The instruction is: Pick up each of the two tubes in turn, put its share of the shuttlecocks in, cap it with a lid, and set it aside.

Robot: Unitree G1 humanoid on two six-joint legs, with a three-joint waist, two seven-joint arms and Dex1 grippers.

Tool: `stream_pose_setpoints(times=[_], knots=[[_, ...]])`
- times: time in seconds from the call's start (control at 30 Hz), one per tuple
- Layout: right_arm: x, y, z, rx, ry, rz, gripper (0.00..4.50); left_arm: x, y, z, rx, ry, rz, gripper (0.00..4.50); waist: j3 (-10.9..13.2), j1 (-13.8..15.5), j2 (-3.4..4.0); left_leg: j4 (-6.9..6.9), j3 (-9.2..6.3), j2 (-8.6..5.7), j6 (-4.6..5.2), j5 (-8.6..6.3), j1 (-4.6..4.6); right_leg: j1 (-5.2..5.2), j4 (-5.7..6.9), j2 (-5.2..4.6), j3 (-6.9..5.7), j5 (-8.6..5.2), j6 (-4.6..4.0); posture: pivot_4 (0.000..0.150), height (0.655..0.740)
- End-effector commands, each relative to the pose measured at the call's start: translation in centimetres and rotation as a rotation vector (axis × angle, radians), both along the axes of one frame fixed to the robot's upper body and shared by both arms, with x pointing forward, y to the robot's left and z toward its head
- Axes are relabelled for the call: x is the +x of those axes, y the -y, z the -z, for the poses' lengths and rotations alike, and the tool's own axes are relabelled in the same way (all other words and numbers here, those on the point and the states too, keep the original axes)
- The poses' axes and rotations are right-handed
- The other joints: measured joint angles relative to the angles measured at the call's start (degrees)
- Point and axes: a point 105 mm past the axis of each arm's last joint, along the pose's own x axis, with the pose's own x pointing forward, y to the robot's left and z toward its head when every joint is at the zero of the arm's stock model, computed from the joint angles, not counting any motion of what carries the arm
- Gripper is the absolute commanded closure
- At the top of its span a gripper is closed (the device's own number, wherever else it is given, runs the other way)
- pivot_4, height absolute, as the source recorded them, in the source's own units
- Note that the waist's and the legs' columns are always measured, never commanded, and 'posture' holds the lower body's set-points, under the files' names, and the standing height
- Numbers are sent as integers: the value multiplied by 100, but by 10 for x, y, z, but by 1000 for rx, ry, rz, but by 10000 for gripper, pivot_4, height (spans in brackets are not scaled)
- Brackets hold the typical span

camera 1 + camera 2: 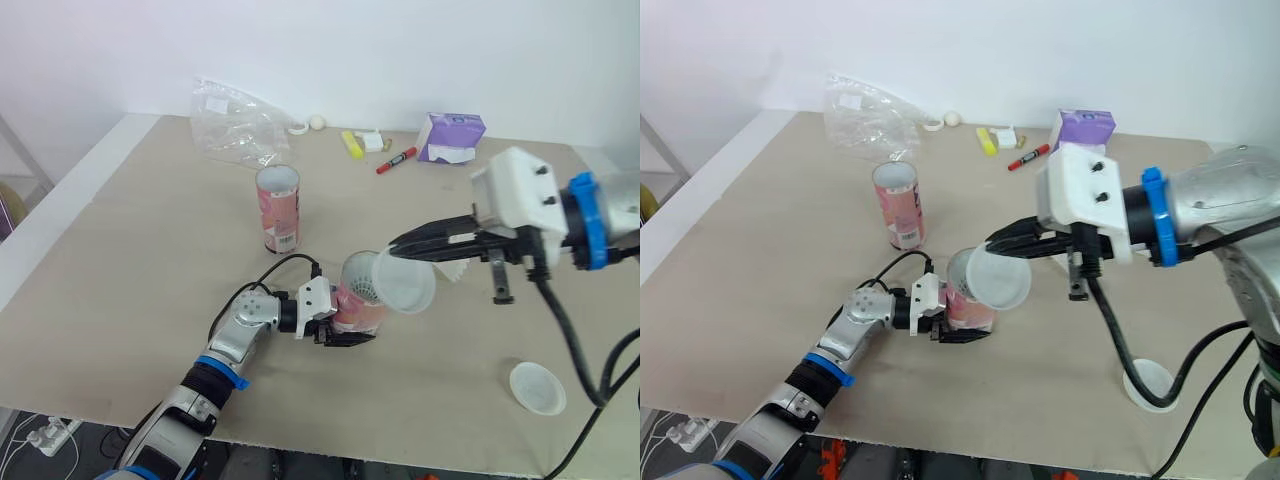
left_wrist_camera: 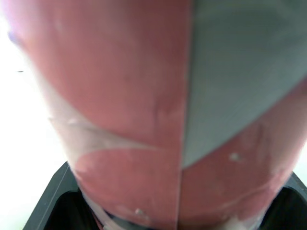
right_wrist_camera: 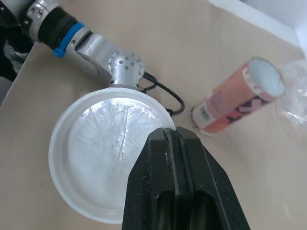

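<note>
Pink tube (image 1: 356, 303) being gripped low by closed left pincer (image 1: 343, 333) near surface (image 1: 130, 250) front middle, translucent lid (image 1: 405, 285) being pinched by right pincer (image 1: 398, 243) at its mouth, second tube (image 1: 278, 208) standing behind, spare lid (image 1: 537, 388) lying well apart, right.

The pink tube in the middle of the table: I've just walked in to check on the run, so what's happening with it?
The left pincer grips the pink tube by its lower part. The right pincer holds a translucent lid by its rim, tilted at the tube's mouth and apparently not pressed on yet. Shuttlecock feathers show through it. A second tube stands upright farther back, and a spare lid lies near the front right edge of the table.
</note>
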Motion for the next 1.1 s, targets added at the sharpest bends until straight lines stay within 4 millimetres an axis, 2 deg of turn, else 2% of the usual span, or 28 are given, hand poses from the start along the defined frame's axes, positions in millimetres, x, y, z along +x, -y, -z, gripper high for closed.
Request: stream_pose_setpoints(times=[0.03, 0.2, 0.47, 1.1], knots=[[12, -8, 4, -43, 52, -18, 44815, -2, 2, 12, 47, -31, 0, 14837, 0, 1, 2, 0, 2, 0, 0, 0, -1, -1, 0, -1, 1, 1, -1, 1500, 7400], [26, -13, 12, -57, 82, -21, 44815, -2, 2, 12, 48, -37, -13, 14837, -2, 0, 4, 0, 6, 2, 0, 1, -1, -6, 2, 0, 1, 6, -3, 1500, 7400], [34, -19, 15, -60, 103, -34, 44815, -2, 1, 12, 50, -39, -18, 14837, -3, -3, 5, 0, 8, 1, 0, 2, -1, -7, 3, 1, 4, 15, 4, 1500, 7400], [30, -13, 22, -126, 91, -58, 44815, 0, 0, 13, 51, -57, -30, 14837, -2, -2, 5, 0, 8, 1, 0, 3, -1, -7, 3, 0, 3, 14, -1, 1500, 7400]])
